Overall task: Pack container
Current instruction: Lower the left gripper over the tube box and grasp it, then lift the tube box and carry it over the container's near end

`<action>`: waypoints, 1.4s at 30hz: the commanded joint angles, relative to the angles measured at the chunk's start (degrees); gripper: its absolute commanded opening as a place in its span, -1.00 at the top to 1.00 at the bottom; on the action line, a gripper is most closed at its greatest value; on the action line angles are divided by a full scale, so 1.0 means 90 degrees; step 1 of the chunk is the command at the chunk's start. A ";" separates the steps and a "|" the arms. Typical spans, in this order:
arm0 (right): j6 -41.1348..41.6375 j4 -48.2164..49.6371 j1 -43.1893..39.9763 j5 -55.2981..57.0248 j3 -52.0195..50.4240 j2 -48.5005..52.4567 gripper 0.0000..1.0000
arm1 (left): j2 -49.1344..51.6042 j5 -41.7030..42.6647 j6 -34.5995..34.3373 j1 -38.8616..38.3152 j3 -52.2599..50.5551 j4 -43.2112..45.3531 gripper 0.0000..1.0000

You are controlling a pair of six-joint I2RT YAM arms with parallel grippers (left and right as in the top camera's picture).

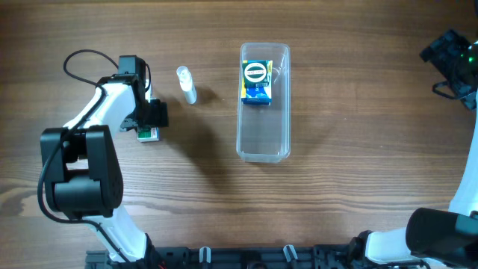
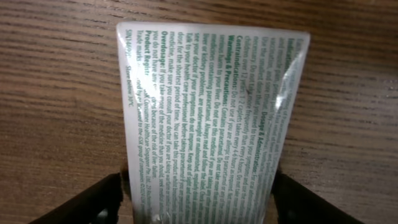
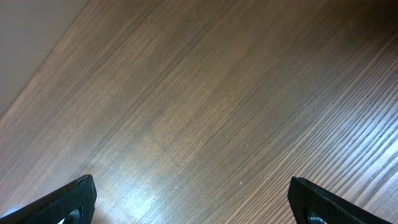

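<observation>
The left end effector (image 2: 198, 186) closes its two dark fingers (image 2: 87, 202) on the near end of a white medicine box (image 2: 205, 112), one finger against each long side, with the rest of the box reaching away over the wooden surface (image 1: 358, 187). Green print covers the box's upper face; the headings "Overdosage", "Warnings & Precautions", "Contraindications" and "Dosage & Administration" can be read, along with "Store below 30°C", while the finer lines are too small to make out. Seen from overhead, the box lies at the left of the surface, with a small white tube (image 1: 186, 84) between it and the clear container (image 1: 263, 153), which stands well apart at centre and holds a blue-and-yellow packet (image 1: 255, 81) at its far end. The right end effector (image 3: 193, 199) hangs over bare wood at the far right, fingers spread wide and holding nothing.
</observation>
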 commanded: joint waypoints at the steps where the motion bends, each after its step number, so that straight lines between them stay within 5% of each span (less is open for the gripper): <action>1: 0.0087 0.0000 0.0002 0.0063 -0.0007 0.0029 -0.99 | 0.0248 -0.0131 -0.0019 0.0034 -0.0063 0.0015 -0.31; 4: 0.0090 0.0002 0.0002 0.0063 -0.0007 0.0029 -1.00 | 0.0245 -0.0046 -0.0070 0.0034 -0.0056 0.0012 -0.09; 24: 0.0090 0.0002 0.0002 0.0063 -0.0007 0.0029 -0.99 | -0.1127 0.0177 -0.0389 0.0034 0.0002 -0.0138 0.04; 37: 0.0090 0.0002 0.0002 0.0063 -0.0007 0.0029 -1.00 | -0.4284 0.1348 -0.1345 -0.0046 0.0002 -0.0884 0.07; 42: 0.0090 0.0000 0.0002 0.0063 -0.0007 0.0029 -1.00 | -0.4855 0.1727 -0.1809 -0.0867 0.0002 -0.0942 0.06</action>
